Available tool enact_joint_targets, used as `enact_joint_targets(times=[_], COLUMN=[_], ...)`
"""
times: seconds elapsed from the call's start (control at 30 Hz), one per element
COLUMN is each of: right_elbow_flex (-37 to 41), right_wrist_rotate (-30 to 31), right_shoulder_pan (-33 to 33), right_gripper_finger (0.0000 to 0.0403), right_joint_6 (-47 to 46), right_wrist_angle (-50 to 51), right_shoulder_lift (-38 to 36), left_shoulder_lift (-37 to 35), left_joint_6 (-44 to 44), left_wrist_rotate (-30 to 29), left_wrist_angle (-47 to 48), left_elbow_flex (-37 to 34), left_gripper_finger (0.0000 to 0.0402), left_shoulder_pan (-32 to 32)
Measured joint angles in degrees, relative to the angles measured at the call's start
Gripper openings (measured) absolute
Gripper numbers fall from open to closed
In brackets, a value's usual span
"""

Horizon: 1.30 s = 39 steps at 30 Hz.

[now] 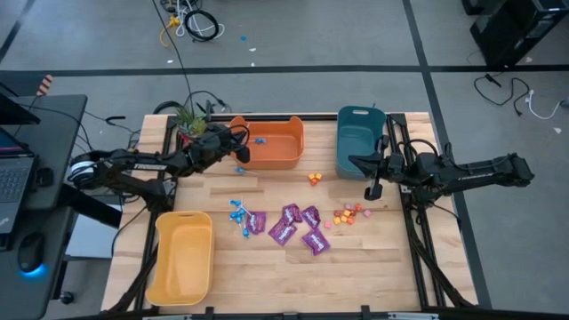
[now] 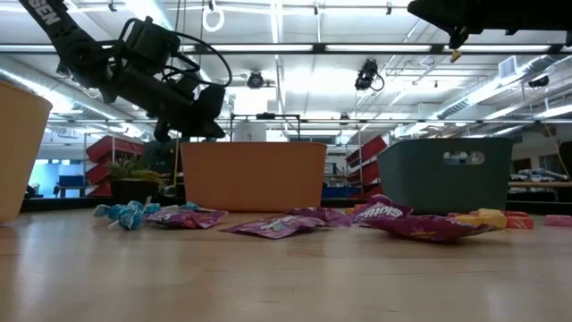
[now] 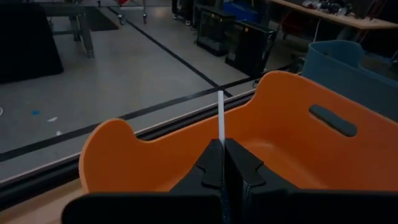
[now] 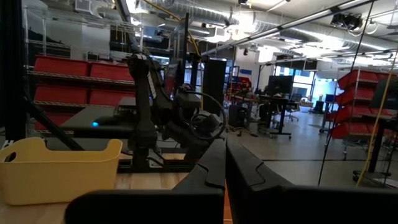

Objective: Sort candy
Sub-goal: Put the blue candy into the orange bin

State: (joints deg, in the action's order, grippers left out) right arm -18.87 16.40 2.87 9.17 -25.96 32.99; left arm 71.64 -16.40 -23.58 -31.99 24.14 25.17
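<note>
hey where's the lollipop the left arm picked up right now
In the left wrist view, the left gripper pinches the lollipop's white stick over the orange bin, at the table's far edge, left of the teal bin.

An industrial robotics lab or workshop is showing here: exposed ceiling ducts (image 4: 205,12) and strip lights (image 2: 357,46) are running overhead. Red storage bins (image 4: 59,78) are lining shelves, and workstations with monitors (image 4: 280,84) are standing on a taped concrete floor (image 1: 293,36).
</note>
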Motion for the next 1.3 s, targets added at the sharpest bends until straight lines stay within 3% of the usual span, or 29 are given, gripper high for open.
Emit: enact_joint_targets(times=[1.3], right_elbow_flex=[0.0], right_wrist_rotate=[0.0], right_shoulder_pan=[0.0], right_gripper_finger=[0.0000], right_joint_6=[0.0], right_wrist_angle=[0.0], right_shoulder_lift=[0.0], left_shoulder_lift=[0.0], left_joint_6=[-0.2], left_wrist_rotate=[-1.6], left_wrist_angle=[4.1], left_elbow_flex=[0.0], left_gripper_finger=[0.0001], left_shoulder_pan=[0.0])
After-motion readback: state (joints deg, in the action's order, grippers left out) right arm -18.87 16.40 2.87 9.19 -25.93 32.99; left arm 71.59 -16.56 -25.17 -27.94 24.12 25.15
